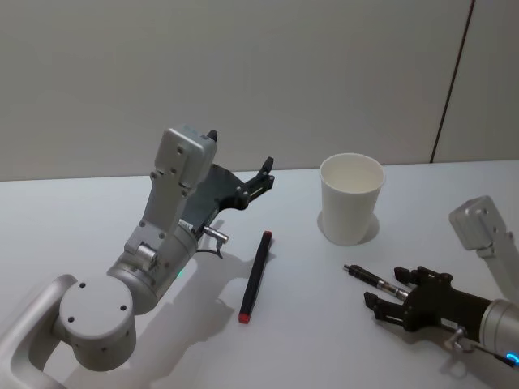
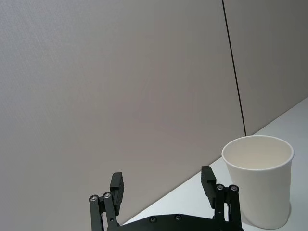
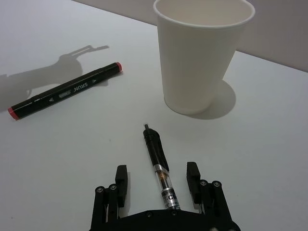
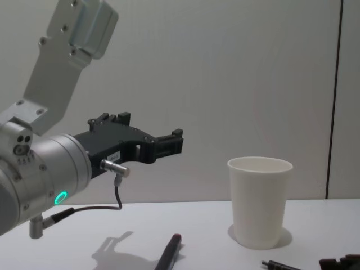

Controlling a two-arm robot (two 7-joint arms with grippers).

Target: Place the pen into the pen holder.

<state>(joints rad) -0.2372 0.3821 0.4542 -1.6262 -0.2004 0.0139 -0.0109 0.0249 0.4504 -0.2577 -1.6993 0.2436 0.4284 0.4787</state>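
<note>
Working at the grasp step: holding the right gripper point(image 3: 157, 169) low over the white table point(image 1: 308, 348), claw spread wide to either side of the slim black pen with a clear, labelled barrel section point(image 3: 155, 149), not yet pinching. Lying flat, tip aimed at the tapered white paper cup point(image 1: 350, 203) nearby, not touching it. Probably needing next: squeezing the barrel, lifting, tipping upright over the rolled rim. Holding the left gripper point(image 2: 162, 177) raised, wide, gripping nothing, above 1 black red-capped marker point(image 1: 255, 275).

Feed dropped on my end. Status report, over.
Left pincer open, raised, empty. Right pincer open, low over table, thin pen lying between its jaws, ungrasped. Pen holder upright beyond. Black marker lies aside, not blocking.
</note>
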